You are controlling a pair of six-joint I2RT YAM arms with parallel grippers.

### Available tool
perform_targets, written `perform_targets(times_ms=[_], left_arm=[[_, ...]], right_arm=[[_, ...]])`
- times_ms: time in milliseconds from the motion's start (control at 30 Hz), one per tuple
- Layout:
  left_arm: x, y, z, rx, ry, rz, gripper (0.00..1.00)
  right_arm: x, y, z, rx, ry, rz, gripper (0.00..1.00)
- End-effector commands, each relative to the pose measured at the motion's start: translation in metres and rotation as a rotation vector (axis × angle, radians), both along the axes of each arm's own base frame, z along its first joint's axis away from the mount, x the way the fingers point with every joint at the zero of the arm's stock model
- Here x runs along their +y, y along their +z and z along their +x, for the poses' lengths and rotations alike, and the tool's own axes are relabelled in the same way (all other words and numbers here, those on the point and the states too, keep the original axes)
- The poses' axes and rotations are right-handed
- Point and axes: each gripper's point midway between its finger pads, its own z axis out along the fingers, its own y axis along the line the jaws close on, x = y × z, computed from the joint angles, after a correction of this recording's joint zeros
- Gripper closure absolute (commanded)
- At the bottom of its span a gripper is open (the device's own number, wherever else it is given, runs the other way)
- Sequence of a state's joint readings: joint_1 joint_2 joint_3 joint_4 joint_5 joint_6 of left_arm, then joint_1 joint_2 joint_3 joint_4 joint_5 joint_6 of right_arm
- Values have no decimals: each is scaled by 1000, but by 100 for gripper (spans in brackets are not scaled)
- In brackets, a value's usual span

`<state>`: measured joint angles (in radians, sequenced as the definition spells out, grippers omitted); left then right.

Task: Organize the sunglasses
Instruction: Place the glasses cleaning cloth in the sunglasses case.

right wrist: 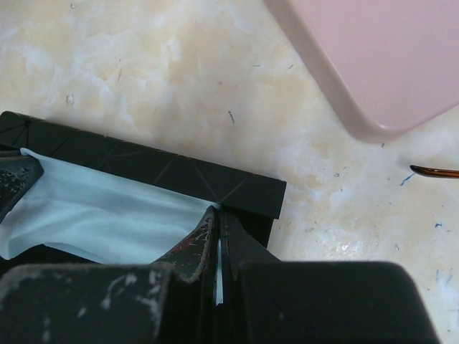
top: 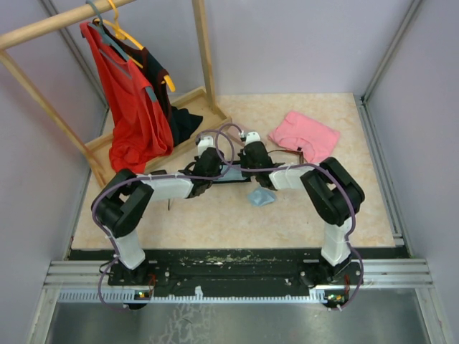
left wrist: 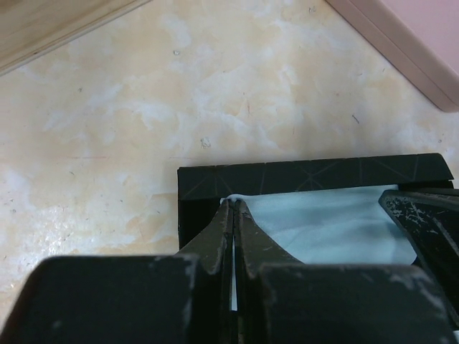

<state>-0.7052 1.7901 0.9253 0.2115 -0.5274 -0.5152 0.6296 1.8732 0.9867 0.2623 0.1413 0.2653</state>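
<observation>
A black oblong case lies open on the table with a pale blue cloth across its inside. In the left wrist view my left gripper is shut on the cloth's corner at the case's left end. At the case's right end my right gripper is shut on the other corner of the cloth. From above, both grippers hang side by side over the case. Of the sunglasses, a thin reddish-brown temple and part of the frame show, right of the case.
A pink case lies at the back right and shows in both wrist views. A second crumpled blue cloth lies in front of the right gripper. A wooden clothes rack with a red garment stands at the back left.
</observation>
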Motion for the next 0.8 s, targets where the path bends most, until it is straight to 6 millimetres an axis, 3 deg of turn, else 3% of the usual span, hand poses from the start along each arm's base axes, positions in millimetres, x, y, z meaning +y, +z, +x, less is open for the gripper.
perform_targets(times_ms=[0, 767], left_arm=[[14, -2, 7, -36, 48, 43, 99], [34, -25, 4, -33, 101, 133, 99]], right_arm=[[-10, 6, 16, -58, -67, 14, 100], [-14, -4, 20, -70, -106, 19, 100]])
